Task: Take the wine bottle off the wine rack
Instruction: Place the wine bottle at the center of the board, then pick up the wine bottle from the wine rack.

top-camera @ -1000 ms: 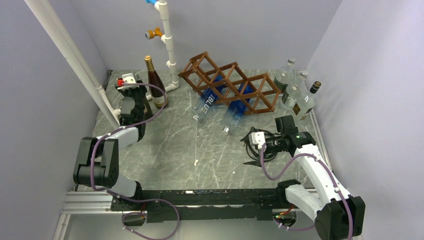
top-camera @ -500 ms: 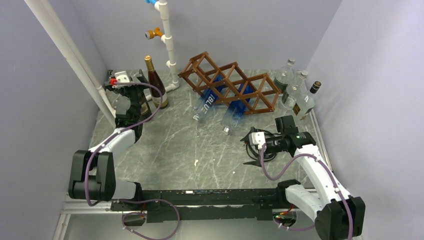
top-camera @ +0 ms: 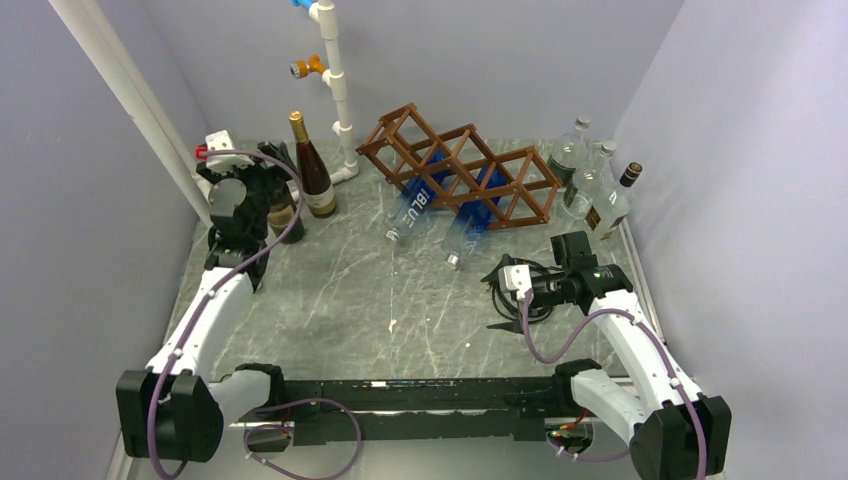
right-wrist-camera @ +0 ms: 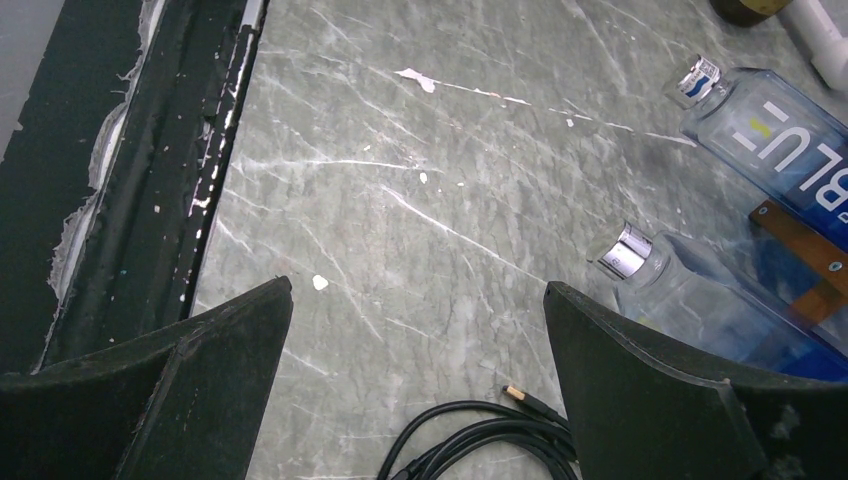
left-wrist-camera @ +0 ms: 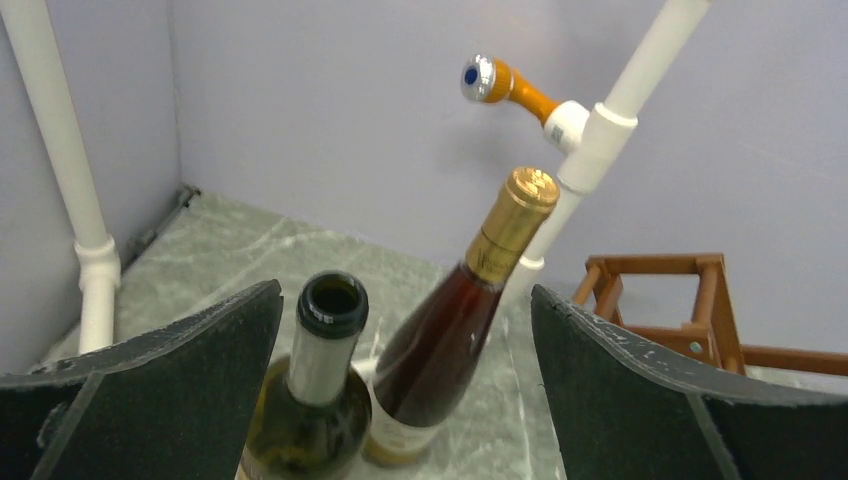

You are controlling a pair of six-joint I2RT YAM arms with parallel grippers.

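Observation:
The brown wooden wine rack [top-camera: 462,172] stands at the back of the table, and one corner of it shows in the left wrist view [left-wrist-camera: 700,300]. A dark green wine bottle [left-wrist-camera: 318,372] with an open mouth stands upright on the table at the back left [top-camera: 284,210], off the rack. My left gripper [left-wrist-camera: 405,290] is open and looks down on it, its fingers apart on either side of the neck [top-camera: 270,185]. My right gripper [top-camera: 493,300] hangs open over a coiled black cable on the table.
A brown bottle [left-wrist-camera: 450,320] with a gold cap [top-camera: 312,172] stands just right of the green one. Two blue bottles [top-camera: 415,205] [top-camera: 470,225] lie in the rack. Clear bottles [top-camera: 585,175] stand back right. A black cable [right-wrist-camera: 490,440] lies under my right gripper. A white pipe stand [top-camera: 335,90] rises behind.
My left gripper has opened and let go of the green bottle, then drawn back to the left and upward. The right arm has not moved.

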